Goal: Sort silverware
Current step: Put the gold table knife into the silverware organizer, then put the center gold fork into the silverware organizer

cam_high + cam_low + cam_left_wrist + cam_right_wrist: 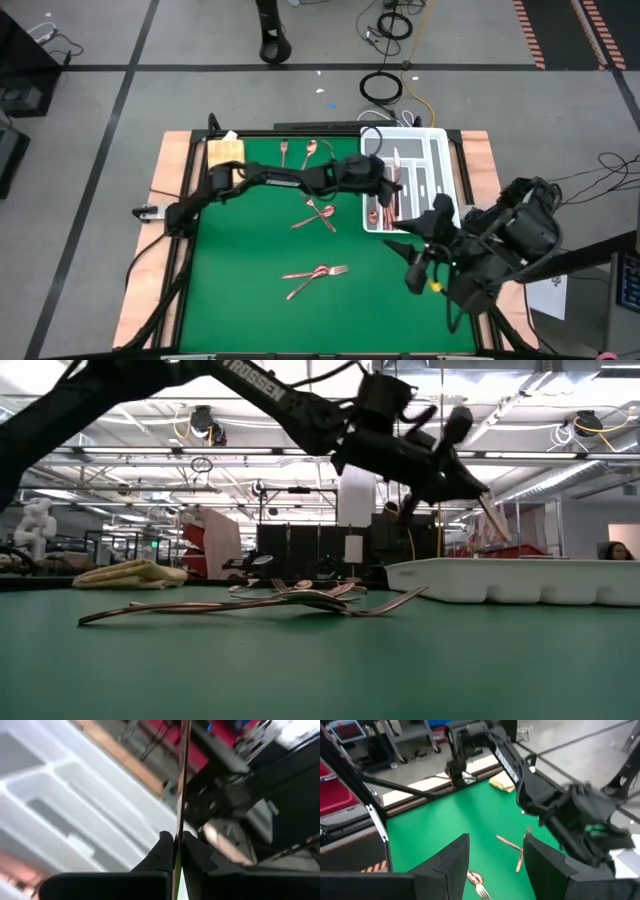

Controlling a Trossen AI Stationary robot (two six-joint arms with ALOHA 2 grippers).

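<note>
My left gripper (388, 190) reaches over the white divided tray (440, 140) and is shut on one slim copper piece of silverware (493, 518). I cannot tell what kind of piece it is. The tray holds some pieces (378, 212) in its near compartments. More copper forks and spoons lie flat on the green mat: a pair at the middle (320, 212), a few nearer (315, 273), and some at the far edge (305, 150). My right gripper (415, 252) is open and empty, above the mat by the tray's near corner. My left gripper pinches the silverware piece between its two fingertips (165, 845), flat sides against the pads. The piece (180, 790) runs crosswise to the fingers, sticking out on both sides of the fingertips. It is lifted clear and slants down, with one end (497, 530) above the tray.
A tan woven cloth (225, 152) lies at the mat's far left corner. Wooden boards edge the mat on the left (165, 180) and right (480, 165). The left arm (280, 180) spans the mat's far half. Open green mat (240, 300) lies at the near left.
</note>
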